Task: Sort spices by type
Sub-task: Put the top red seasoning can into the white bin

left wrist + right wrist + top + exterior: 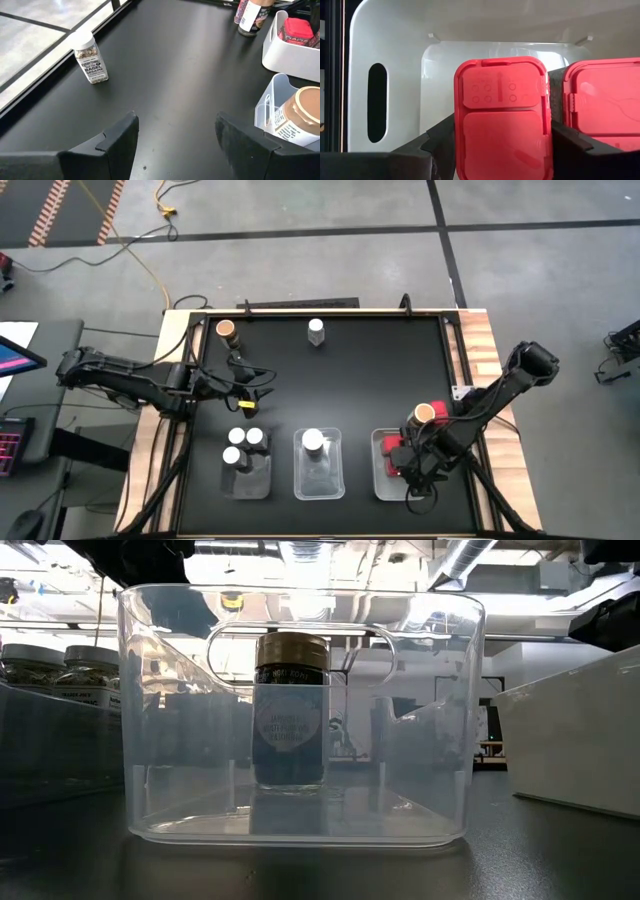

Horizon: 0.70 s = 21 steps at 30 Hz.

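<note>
The right gripper [502, 150] hung over the right tray [380, 442], fingers around a red-capped box [502, 125], with a second red box [605, 100] just beside it in that tray. The left gripper [262, 391] hovered empty, fingers parted, beyond the left tray [262, 480], which held three white-capped jars [240, 450]. Beyond the middle tray [335, 480], one white-capped jar [316, 331] stood alone.

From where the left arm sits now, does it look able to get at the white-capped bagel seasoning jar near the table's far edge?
Probably yes. The left gripper is open and empty, and only bare black tabletop lies between it and the bagel seasoning jar, which stands upright and alone.
</note>
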Each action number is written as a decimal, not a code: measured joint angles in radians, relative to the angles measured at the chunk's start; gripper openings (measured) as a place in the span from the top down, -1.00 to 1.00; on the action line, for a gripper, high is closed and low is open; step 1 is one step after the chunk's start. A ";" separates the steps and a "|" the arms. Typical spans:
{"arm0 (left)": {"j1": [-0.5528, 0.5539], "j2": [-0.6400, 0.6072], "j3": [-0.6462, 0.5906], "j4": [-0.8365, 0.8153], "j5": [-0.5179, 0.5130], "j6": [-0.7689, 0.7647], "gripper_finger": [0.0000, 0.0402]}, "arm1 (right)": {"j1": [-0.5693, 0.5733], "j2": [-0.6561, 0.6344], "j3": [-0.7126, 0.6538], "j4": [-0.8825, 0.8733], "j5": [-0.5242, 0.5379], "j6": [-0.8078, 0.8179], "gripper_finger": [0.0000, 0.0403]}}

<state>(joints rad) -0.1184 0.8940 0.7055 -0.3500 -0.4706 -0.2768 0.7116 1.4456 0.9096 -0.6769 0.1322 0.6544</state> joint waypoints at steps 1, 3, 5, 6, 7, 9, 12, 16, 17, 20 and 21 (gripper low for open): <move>0.000 0.000 0.000 0.000 0.000 0.000 -0.25 | 0.000 0.000 0.000 0.000 0.000 0.000 -0.30; 0.000 0.000 0.000 0.000 0.000 0.000 -0.25 | 0.000 0.000 0.000 0.000 0.000 0.001 -0.30; 0.000 0.000 0.000 0.000 0.000 0.000 -0.25 | 0.000 0.000 0.000 0.000 0.000 0.002 -0.30; 0.000 0.000 0.000 0.000 0.000 0.000 -0.25 | 0.000 0.000 0.000 0.000 0.000 0.002 -0.30; 0.000 0.000 0.000 0.000 0.000 0.000 -0.25 | 0.000 0.000 0.000 0.000 0.000 0.002 -0.30; 0.000 0.000 0.000 0.000 0.000 0.000 -0.25 | 0.000 0.000 0.000 0.000 0.000 0.003 -0.30; 0.000 0.000 0.000 0.000 0.000 -0.010 -0.25 | 0.000 0.000 0.000 -0.002 0.000 0.009 -0.30; 0.000 0.000 0.000 -0.001 0.000 -0.015 -0.25 | 0.000 0.000 0.000 -0.003 0.000 0.010 -0.30; 0.000 0.000 0.000 -0.001 0.000 -0.016 -0.25 | 0.000 0.000 0.000 -0.004 0.000 0.010 -0.30; 0.000 0.000 0.000 -0.001 0.000 -0.016 -0.25 | 0.000 0.000 0.000 -0.004 0.000 0.010 -0.30; 0.000 0.000 0.000 -0.001 0.000 -0.015 -0.25 | 0.000 0.000 0.000 -0.004 0.000 0.010 -0.30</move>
<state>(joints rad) -0.1181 0.8940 0.7052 -0.3507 -0.4702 -0.2921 0.7116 1.4460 0.9096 -0.6807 0.1322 0.6647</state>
